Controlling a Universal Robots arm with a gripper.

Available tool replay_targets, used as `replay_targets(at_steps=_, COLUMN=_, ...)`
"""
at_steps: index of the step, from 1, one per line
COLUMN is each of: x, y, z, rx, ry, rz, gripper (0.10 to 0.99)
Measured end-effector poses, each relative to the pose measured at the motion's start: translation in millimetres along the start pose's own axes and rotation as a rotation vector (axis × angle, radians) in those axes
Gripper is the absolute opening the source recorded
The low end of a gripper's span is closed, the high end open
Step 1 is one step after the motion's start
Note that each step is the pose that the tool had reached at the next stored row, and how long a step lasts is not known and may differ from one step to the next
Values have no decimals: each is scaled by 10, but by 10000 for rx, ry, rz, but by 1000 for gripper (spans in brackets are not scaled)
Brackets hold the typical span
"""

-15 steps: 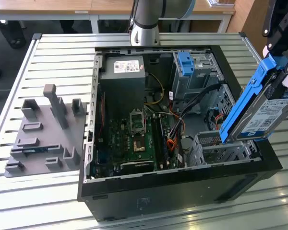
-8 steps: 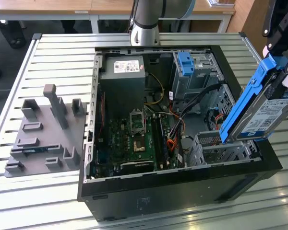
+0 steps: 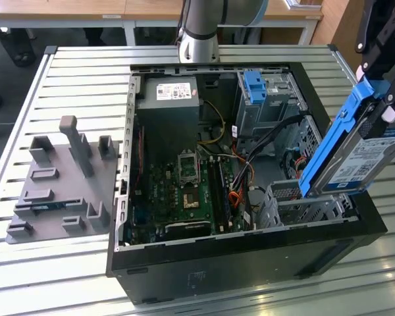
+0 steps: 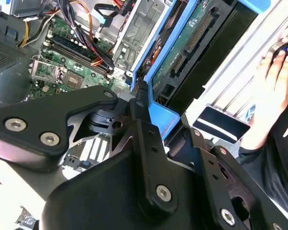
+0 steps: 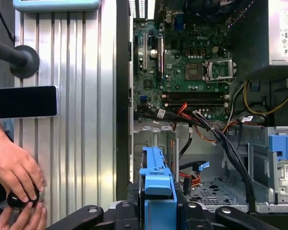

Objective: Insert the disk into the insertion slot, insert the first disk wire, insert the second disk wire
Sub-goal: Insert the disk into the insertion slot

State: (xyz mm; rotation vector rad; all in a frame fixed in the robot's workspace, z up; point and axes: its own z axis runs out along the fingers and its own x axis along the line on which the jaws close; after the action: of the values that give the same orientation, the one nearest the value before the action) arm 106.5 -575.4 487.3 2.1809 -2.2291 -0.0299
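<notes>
Above the insertion slot (image 3: 293, 201), at the exterior view's right, the disk (image 3: 362, 155) is held steeply tilted — not seated, w/ gripper (image 3: 380, 99) fingers clamped on its blue carrier, upper end.

In the exterior view the tool (image 3: 380, 92) is cut off at the upper right corner and covers the upper end of the disk (image 3: 355, 155) it clamps. Whether the disk's lower end touches the insertion slot (image 3: 296, 201) cannot be told. The arm's column (image 3: 199, 29) is cut off by the top edge. In the first wrist view a person's hand (image 5: 14, 172), cropped at the edge, covers a dark round object (image 5: 17, 200) that cannot be identified.
</notes>
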Motion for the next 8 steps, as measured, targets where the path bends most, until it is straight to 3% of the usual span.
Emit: replay_targets(at_steps=8, x=-51, y=93, z=40, rx=44, ry=-5, rz=47, gripper=365)
